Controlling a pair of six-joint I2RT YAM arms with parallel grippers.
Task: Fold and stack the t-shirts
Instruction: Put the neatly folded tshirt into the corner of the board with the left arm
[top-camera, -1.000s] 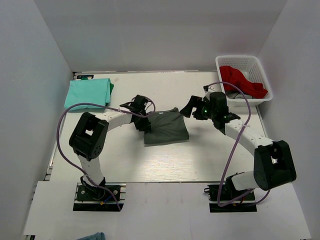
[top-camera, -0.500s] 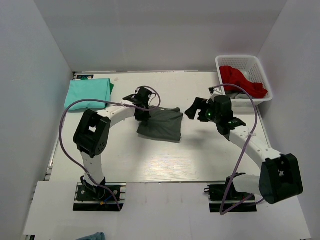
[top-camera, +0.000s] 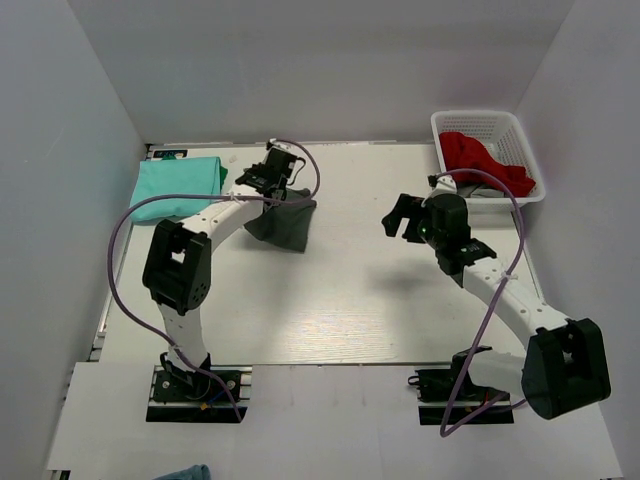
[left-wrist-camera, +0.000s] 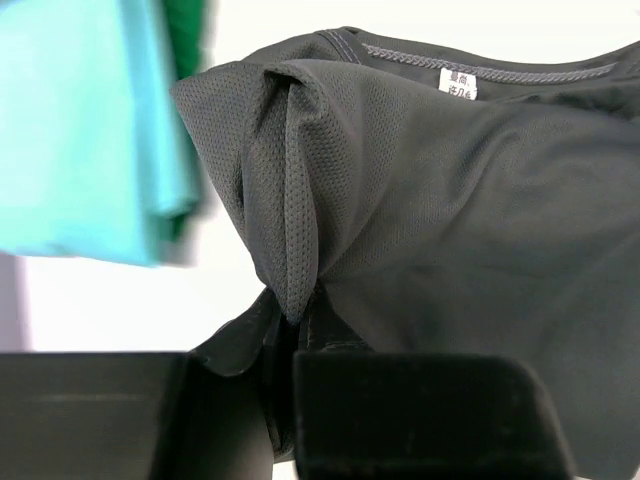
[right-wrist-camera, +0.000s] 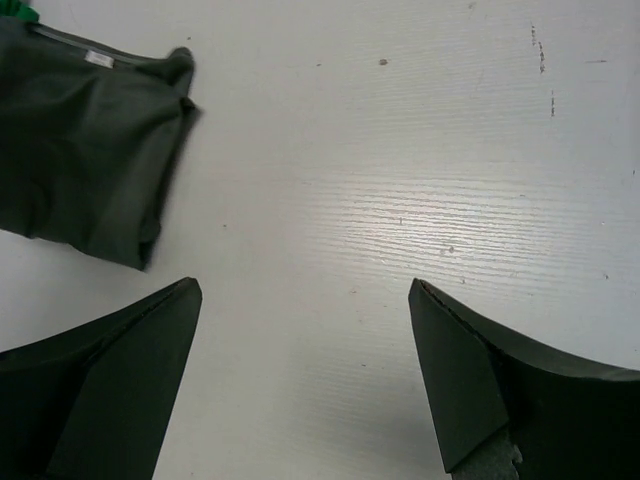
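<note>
The left jaws clench a bunched fold of the charcoal grey t-shirt (left-wrist-camera: 450, 200), the folded mint-turquoise t-shirt (left-wrist-camera: 80, 130) lying just beyond them to the left, while the right jaws stand released over the counter (right-wrist-camera: 400, 200), well apart from both.

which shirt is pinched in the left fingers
The dark grey t-shirt, gripped by its edge; the mint-green t-shirt lies folded at the far left, untouched.
</note>
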